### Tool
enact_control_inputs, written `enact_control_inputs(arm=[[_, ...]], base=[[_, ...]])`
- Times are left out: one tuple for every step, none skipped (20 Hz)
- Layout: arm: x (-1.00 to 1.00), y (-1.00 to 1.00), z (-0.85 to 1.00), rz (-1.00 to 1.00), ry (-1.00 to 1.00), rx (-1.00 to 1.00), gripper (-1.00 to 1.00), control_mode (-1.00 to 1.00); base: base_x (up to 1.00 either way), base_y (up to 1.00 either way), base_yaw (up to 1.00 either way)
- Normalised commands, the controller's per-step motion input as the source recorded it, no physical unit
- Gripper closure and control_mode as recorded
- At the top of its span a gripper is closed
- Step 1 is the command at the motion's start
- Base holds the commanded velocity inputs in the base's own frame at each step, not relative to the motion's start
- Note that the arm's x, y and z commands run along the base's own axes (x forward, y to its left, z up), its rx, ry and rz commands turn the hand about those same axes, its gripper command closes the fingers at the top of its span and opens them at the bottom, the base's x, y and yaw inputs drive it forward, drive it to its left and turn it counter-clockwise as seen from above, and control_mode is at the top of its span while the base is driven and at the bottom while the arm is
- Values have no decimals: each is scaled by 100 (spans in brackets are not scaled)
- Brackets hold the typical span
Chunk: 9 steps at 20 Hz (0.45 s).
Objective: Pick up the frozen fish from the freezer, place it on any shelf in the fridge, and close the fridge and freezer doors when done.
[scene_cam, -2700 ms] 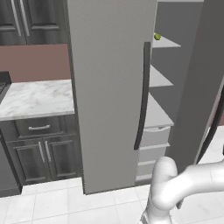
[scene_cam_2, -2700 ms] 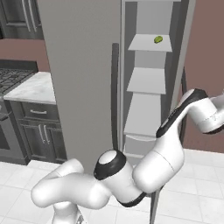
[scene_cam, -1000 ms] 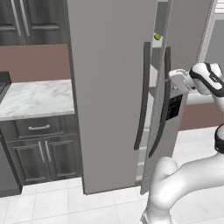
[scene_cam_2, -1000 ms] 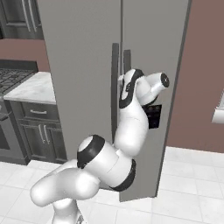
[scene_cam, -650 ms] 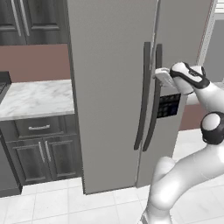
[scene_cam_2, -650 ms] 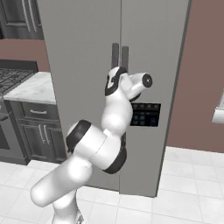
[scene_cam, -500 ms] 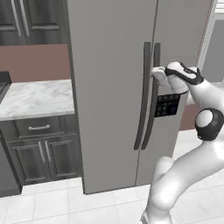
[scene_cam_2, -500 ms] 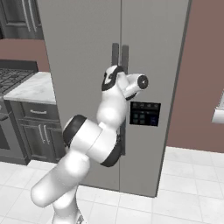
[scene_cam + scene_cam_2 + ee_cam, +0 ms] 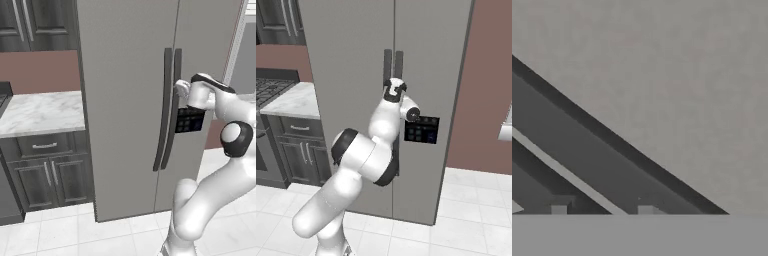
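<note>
Claw (image 9: pixel 179 89) sits against the dark handles at the meeting edges of the shut fridge and freezer doors (image 9: pixel 130 75); finger spread cannot be told.

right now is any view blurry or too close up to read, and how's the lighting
Left base view: even flat light, sharp, no glare on the doors. Right base view: the same, with soft shading on the arm. Hand view: pressed close to the door, soft and grainy, handles as dark diagonal bands.
</note>
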Motion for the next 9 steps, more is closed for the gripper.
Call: enact_control_inputs(arm=[[52,0,0,-4,-10,0,-100,-100],[58,0,0,-5,-5,0,-100,-100],[44,0,0,-7,0,0,-100,-100],[43,0,0,-4,2,0,-100,-100],[42,0,0,-4,4,0,-100,-100],[0,0,1,0,4,0,-100,-100],[0,0,0,0,-7,0,-100,-100],[0,0,-3,0,-2,0,-100,-100],[0,0,0,0,0,0,-100,-100]], base=[[0,0,0],[0,0,0],[0,0,0],[0,0,0],[0,0,0],[0,0,0],[0,0,0],[0,0,0],[0,0,0]])
